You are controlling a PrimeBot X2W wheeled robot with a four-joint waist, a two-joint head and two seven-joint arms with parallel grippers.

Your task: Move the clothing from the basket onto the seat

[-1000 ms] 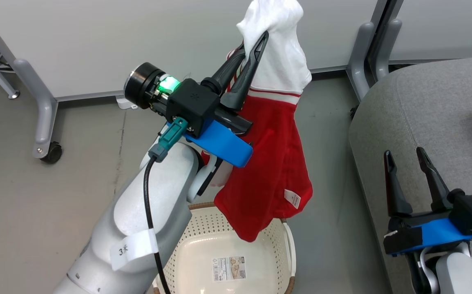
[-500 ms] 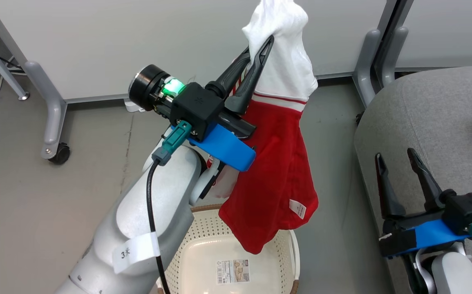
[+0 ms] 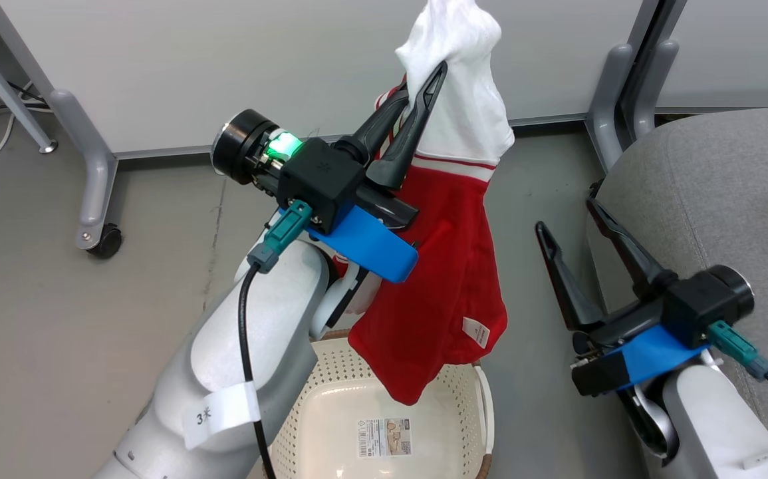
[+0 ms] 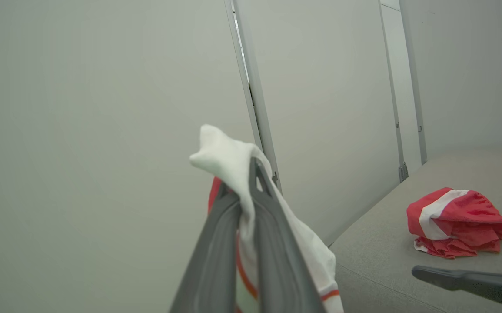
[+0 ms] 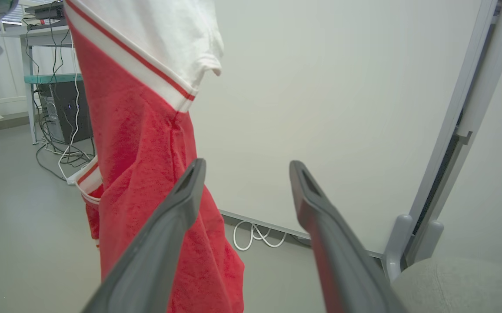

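My left gripper (image 3: 423, 83) is shut on the white top of a red and white clothing piece (image 3: 447, 279), which hangs above the cream basket (image 3: 330, 372). The basket's floor shows only a paper label (image 3: 387, 437). The left wrist view has the same gripper (image 4: 244, 191) pinching the white cloth (image 4: 229, 152). My right gripper (image 3: 566, 216) is open beside the grey seat (image 3: 703, 179), holding nothing. Seen from the right wrist, its gripper (image 5: 246, 169) stands just right of the hanging clothing (image 5: 142, 143). Another red and white clothing piece (image 4: 457, 221) lies on the seat (image 4: 390, 243).
Grey partition walls on wheeled legs (image 3: 94, 199) stand behind the basket. A second leg (image 3: 606, 93) stands close to the seat's rounded corner. Cables (image 5: 255, 237) lie on the floor along the wall.
My right gripper has swung left and turned toward the hanging clothing, still open. The camera has shifted slightly left. The left gripper holds the garment at much the same height.
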